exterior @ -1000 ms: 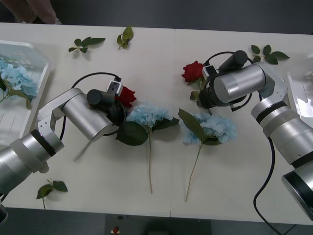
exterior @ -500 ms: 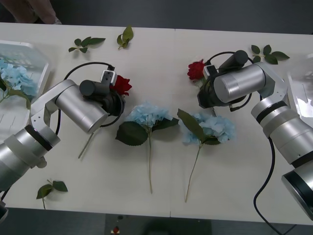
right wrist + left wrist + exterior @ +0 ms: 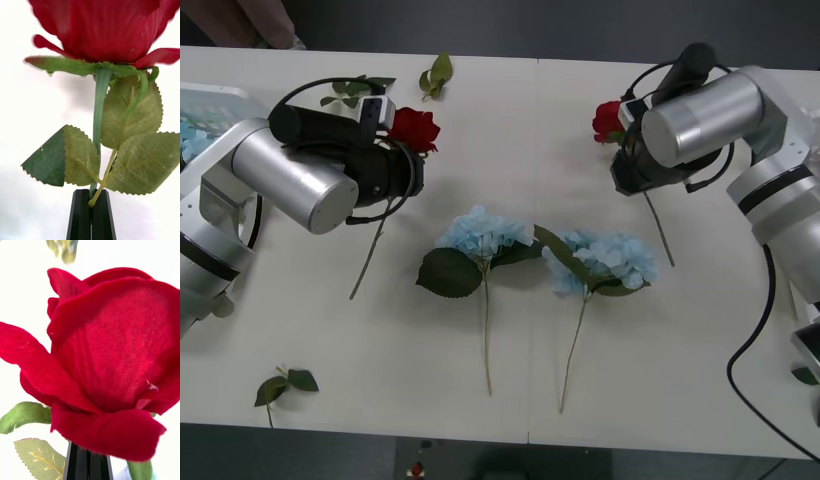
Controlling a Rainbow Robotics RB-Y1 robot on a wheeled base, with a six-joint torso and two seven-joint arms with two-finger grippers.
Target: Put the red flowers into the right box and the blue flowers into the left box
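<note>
My left gripper (image 3: 89, 465) is shut on the stem of a red flower (image 3: 413, 128), just under the bloom (image 3: 108, 360). The stem trails down toward the table at the left-centre. My right gripper (image 3: 91, 215) is shut on the stem of a second red flower (image 3: 608, 120) below its leaves (image 3: 131, 150), at the right rear. Two blue flowers (image 3: 480, 235) (image 3: 610, 258) lie side by side mid-table, stems toward the front edge. The left box (image 3: 220, 98) sits at the far left with a blue flower (image 3: 192, 142) in it. The right box is hidden behind my right arm.
Loose green leaf sprigs lie at the back (image 3: 437, 74), behind my left wrist (image 3: 360, 86) and near the front left edge (image 3: 285, 385). A seam runs down the white table's middle (image 3: 532, 330). Cables loop from both wrists.
Both arms have risen and swung outward with their roses: the left one back and to the left, the right one back and to the right. The blue flowers stay where they were.
</note>
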